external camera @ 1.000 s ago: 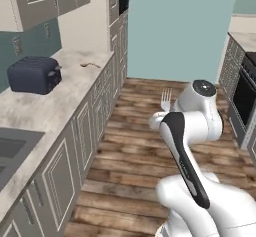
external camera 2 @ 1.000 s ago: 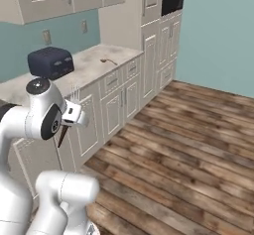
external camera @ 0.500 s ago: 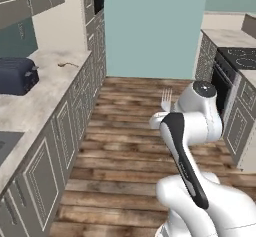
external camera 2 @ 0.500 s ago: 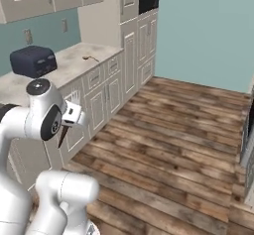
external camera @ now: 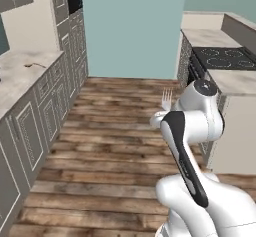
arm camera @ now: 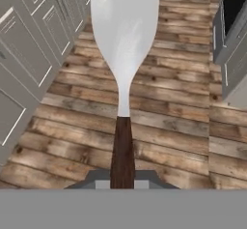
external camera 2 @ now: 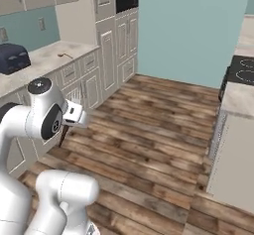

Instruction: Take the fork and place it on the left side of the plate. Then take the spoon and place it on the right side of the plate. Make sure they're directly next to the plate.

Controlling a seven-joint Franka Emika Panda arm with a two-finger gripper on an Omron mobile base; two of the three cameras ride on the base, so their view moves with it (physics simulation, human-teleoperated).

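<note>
Jaws of the gripper (arm camera: 122, 177) pinch the dark handle of the silvery-tined fork (arm camera: 123, 54), frame centre; thin grip, tines could swing or slip while the base drives.

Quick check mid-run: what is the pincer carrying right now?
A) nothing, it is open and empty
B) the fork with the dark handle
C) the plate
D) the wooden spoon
B: in the hand view the fork stands out from the pincer, its dark handle clamped low and its pale tines pointing away over the wood floor.
</note>
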